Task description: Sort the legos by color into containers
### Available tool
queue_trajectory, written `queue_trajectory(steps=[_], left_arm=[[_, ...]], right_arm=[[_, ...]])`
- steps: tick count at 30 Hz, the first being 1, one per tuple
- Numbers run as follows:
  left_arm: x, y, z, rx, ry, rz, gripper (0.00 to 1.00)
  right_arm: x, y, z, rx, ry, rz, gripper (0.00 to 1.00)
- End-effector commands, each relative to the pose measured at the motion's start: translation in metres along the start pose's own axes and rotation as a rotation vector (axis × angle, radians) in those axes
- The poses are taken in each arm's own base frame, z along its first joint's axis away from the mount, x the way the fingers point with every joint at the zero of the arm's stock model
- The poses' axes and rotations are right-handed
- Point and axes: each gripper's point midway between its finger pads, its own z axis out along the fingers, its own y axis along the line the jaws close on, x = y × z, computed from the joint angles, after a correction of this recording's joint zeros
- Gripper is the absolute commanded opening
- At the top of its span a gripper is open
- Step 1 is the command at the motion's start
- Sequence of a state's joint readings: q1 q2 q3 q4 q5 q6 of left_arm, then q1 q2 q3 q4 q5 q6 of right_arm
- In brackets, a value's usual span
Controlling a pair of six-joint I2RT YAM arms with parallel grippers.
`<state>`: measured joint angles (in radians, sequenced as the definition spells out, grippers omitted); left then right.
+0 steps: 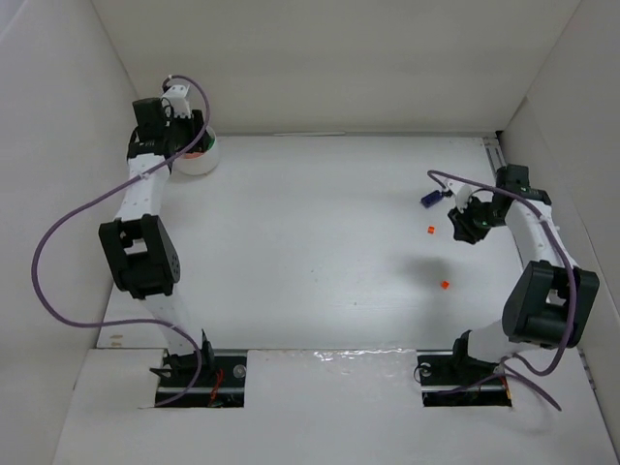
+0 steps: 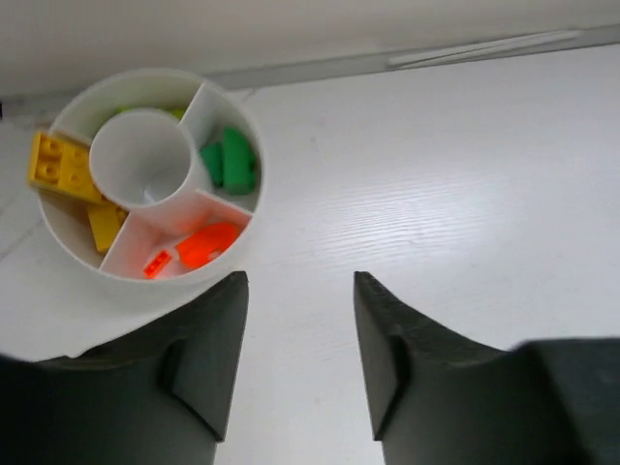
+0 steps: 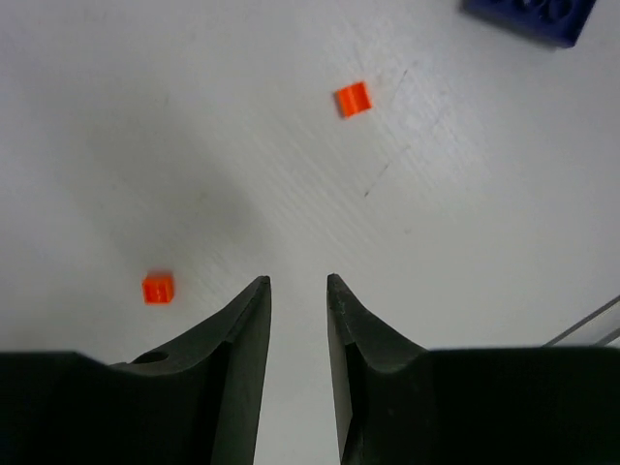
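The white round bowl (image 2: pixel 247 116) (image 1: pixel 201 155) stands at the far left of the table. Its sections hold yellow legos (image 2: pixel 60 165), green legos (image 2: pixel 231 160) and red-orange legos (image 2: pixel 201 244). My left gripper (image 2: pixel 300 283) hovers just beside the bowl, open, with nothing between its fingers. On the right side lie a dark blue lego (image 1: pixel 426 200) (image 3: pixel 531 15) and two small orange legos (image 1: pixel 428 230) (image 1: pixel 445 285). In the right wrist view one orange lego (image 3: pixel 353 99) is ahead and the other (image 3: pixel 158 288) is left of the fingers. My right gripper (image 3: pixel 297 281) (image 1: pixel 455 231) hangs over bare table, open by a narrow gap and empty.
White walls enclose the table on the left, back and right. A purple cable (image 1: pixel 58 242) loops out from the left arm, and another (image 1: pixel 455 179) arches over the right wrist. A metal rail (image 1: pixel 494 150) runs along the far right corner.
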<state>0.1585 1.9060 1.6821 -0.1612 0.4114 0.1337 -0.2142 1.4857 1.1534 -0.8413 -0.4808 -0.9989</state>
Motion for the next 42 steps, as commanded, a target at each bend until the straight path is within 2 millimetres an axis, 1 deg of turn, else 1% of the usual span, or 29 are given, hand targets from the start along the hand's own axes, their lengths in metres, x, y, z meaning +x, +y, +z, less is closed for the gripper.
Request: queue_trajectory(steps=[1,2,3,4,5,6,7,8,9,10,11,12,13,14,15,16,18,19,23,25,26,27,30,31,33,35,38,39,42], left_arm=[[-0.056,-0.066,-0.05,0.197,-0.157,0.155,0.49],[-0.055,-0.067,-0.053,0.197,-0.158,0.156,0.5],[-0.045,-0.075,-0.052,0.205,-0.131,0.135,0.5],[-0.043,-0.077,-0.055,0.206,-0.128,0.125,0.5],[-0.038,-0.082,-0.058,0.199,-0.121,0.128,0.51],[-0.035,-0.089,-0.059,0.203,-0.115,0.12,0.51],[-0.034,-0.089,-0.061,0.193,-0.123,0.123,0.53],[-0.039,-0.097,-0.071,0.194,-0.144,0.127,0.55],[-0.042,-0.1,-0.072,0.183,-0.166,0.14,0.56],[-0.032,-0.099,-0.073,0.172,-0.154,0.126,0.56],[-0.031,-0.104,-0.075,0.172,-0.161,0.133,0.57],[-0.033,-0.11,-0.082,0.171,-0.179,0.143,0.58],[-0.033,-0.109,-0.083,0.162,-0.186,0.145,0.59],[-0.024,-0.111,-0.08,0.162,-0.165,0.141,0.59],[-0.027,-0.113,-0.084,0.162,-0.175,0.136,0.59],[-0.021,-0.11,-0.082,0.152,-0.162,0.13,0.59],[-0.021,-0.11,-0.082,0.152,-0.162,0.13,0.6],[-0.021,-0.115,-0.082,0.161,-0.161,0.125,0.6],[-0.021,-0.113,-0.081,0.149,-0.161,0.124,0.6],[-0.022,-0.112,-0.079,0.149,-0.161,0.124,0.6],[-0.018,-0.111,-0.075,0.149,-0.149,0.12,0.6],[-0.025,-0.11,-0.077,0.14,-0.162,0.123,0.6],[-0.026,-0.11,-0.074,0.14,-0.162,0.124,0.6],[-0.028,-0.109,-0.071,0.14,-0.162,0.124,0.6],[-0.028,-0.108,-0.069,0.14,-0.161,0.123,0.6],[-0.033,-0.109,-0.07,0.14,-0.169,0.126,0.6],[-0.03,-0.108,-0.067,0.139,-0.161,0.132,0.6],[-0.034,-0.108,-0.068,0.139,-0.17,0.135,0.61],[-0.03,-0.107,-0.064,0.139,-0.16,0.132,0.61]], right_arm=[[0.024,0.031,-0.017,-0.155,0.047,-0.249,0.35],[0.026,0.036,-0.018,-0.178,0.054,-0.261,0.35],[0.035,0.036,-0.022,-0.182,0.09,-0.269,0.35],[0.044,0.043,-0.02,-0.21,0.111,-0.268,0.36],[0.055,0.053,-0.019,-0.236,0.141,-0.273,0.39],[0.054,0.052,-0.021,-0.226,0.137,-0.279,0.41],[0.063,0.061,-0.02,-0.244,0.157,-0.278,0.44],[0.062,0.068,-0.022,-0.238,0.154,-0.28,0.46],[0.062,0.069,-0.02,-0.217,0.163,-0.273,0.47],[0.062,0.074,-0.018,-0.213,0.184,-0.271,0.47],[0.065,0.083,-0.014,-0.217,0.2,-0.246,0.47],[0.064,0.089,-0.016,-0.204,0.209,-0.201,0.47],[0.063,0.094,-0.016,-0.208,0.211,-0.187,0.47],[0.062,0.102,-0.014,-0.221,0.214,-0.184,0.47],[0.059,0.106,-0.015,-0.215,0.215,-0.15,0.47],[0.059,0.11,-0.014,-0.21,0.211,-0.142,0.47],[0.059,0.118,-0.008,-0.2,0.233,-0.13,0.48],[0.057,0.118,-0.007,-0.181,0.243,-0.085,0.48],[0.061,0.124,0.0,-0.158,0.303,-0.001,0.47],[0.063,0.122,0.004,-0.133,0.319,0.031,0.47],[0.062,0.12,0.005,-0.108,0.319,0.072,0.48],[0.061,0.116,0.009,-0.077,0.318,0.075,0.5],[0.063,0.113,0.015,-0.044,0.335,0.116,0.54],[0.065,0.11,0.016,-0.026,0.347,0.128,0.54],[0.069,0.112,0.021,-0.03,0.367,0.144,0.54],[0.068,0.106,0.022,0.002,0.367,0.145,0.54],[0.075,0.1,0.026,0.032,0.395,0.149,0.54],[0.08,0.103,0.028,0.021,0.41,0.153,0.54],[0.083,0.101,0.033,0.025,0.43,0.163,0.53]])
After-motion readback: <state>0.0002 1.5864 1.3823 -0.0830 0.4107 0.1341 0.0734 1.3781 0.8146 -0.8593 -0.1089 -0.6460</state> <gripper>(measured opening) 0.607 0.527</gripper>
